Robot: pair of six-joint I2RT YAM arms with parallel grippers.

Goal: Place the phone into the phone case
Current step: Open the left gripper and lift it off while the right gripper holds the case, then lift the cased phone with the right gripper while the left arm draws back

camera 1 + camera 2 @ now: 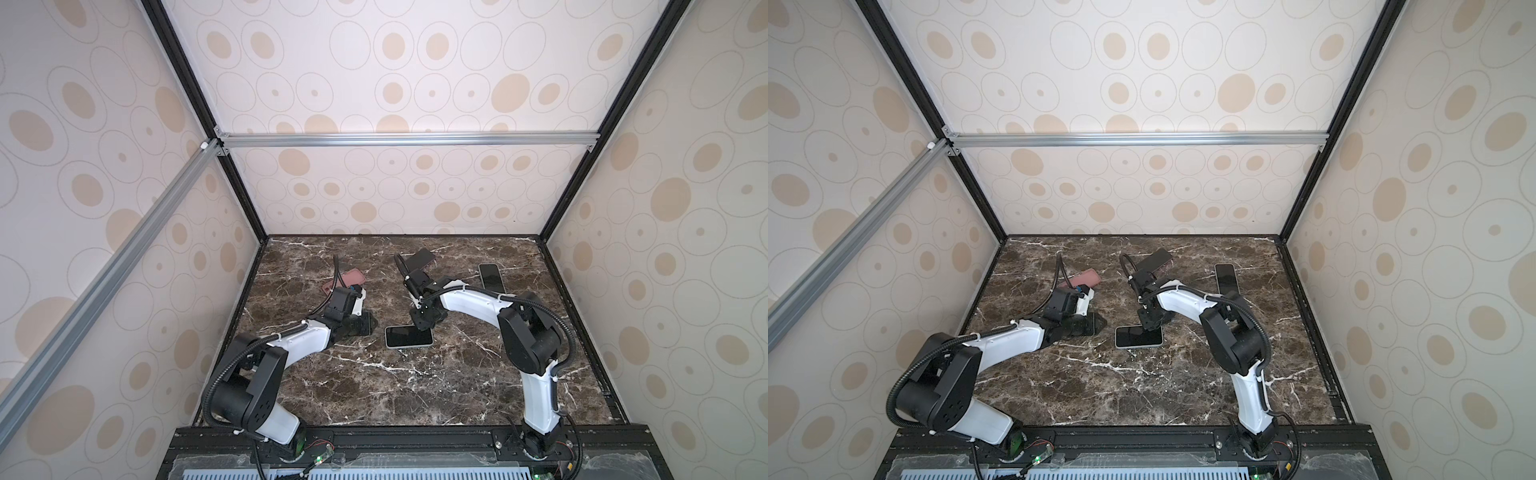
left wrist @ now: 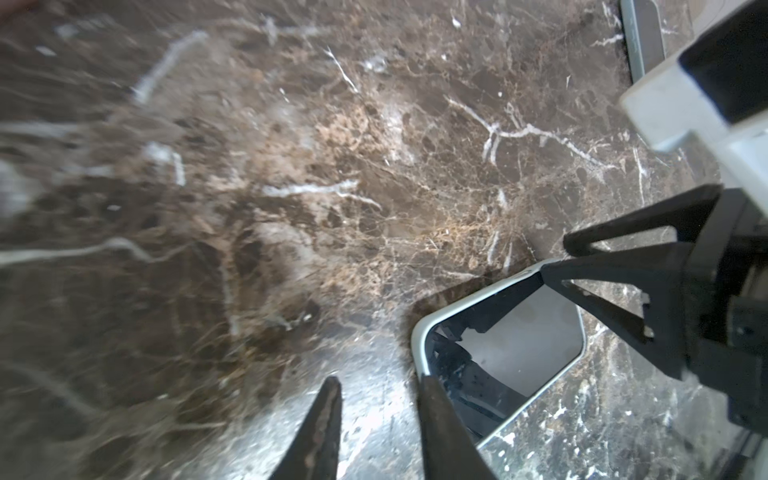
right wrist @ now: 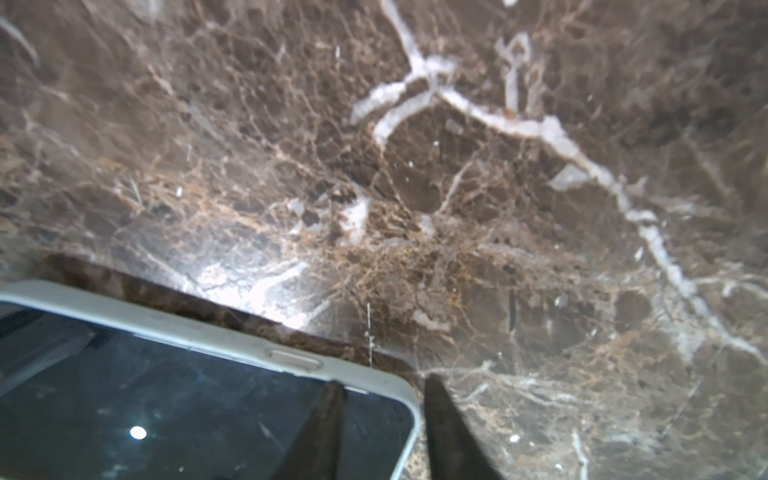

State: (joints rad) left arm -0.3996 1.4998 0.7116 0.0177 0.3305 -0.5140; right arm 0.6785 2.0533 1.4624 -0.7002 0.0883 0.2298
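Phone (image 1: 409, 336) in white case (image 3: 208, 328) looks stiff, light, slick-faced; pinch its long edges. Left tool (image 2: 380, 379) gapes empty beside it, and right tool (image 3: 382, 380) gapes astride its corner.

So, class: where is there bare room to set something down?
Bare: the front of the table, between the arm bases and the white-cased phone; also the back left corner beyond the pink case. Crowded: middle and back right, around the black phone.

Brown table (image 1: 395, 395) veined white, black-screened phone (image 1: 409, 336) in pale case (image 3: 187, 330), pink case (image 1: 353, 276) at ten o'clock, beige-ovalled cream walls (image 1: 395, 83)
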